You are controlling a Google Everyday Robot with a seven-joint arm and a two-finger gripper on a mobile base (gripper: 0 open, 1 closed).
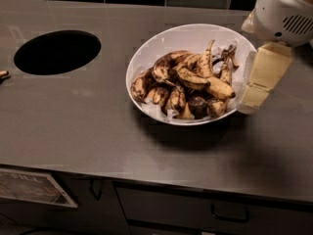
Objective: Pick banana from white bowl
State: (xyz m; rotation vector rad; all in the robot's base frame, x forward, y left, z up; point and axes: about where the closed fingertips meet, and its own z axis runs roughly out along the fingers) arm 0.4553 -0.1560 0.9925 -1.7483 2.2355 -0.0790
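The white bowl [188, 34] stands on the steel counter, right of centre, filled with several overripe bananas. The banana [218, 88], plump and the yellowest with brown speckles, lies on the right side of the pile, pointing toward the bowl's right rim. Darker, blackened bananas lie to its left and in front. My gripper [258, 80], cream-coloured under a white wrist housing [283, 11], hangs just outside the bowl's right rim, beside the banana and well above the counter. It holds nothing that I can see.
A round black hole [57, 51] is cut into the counter at the left. A small brownish object [3, 75] pokes in at the left edge. Cabinet drawers with handles [230, 214] sit under the counter's front edge. Dark tiles run along the back.
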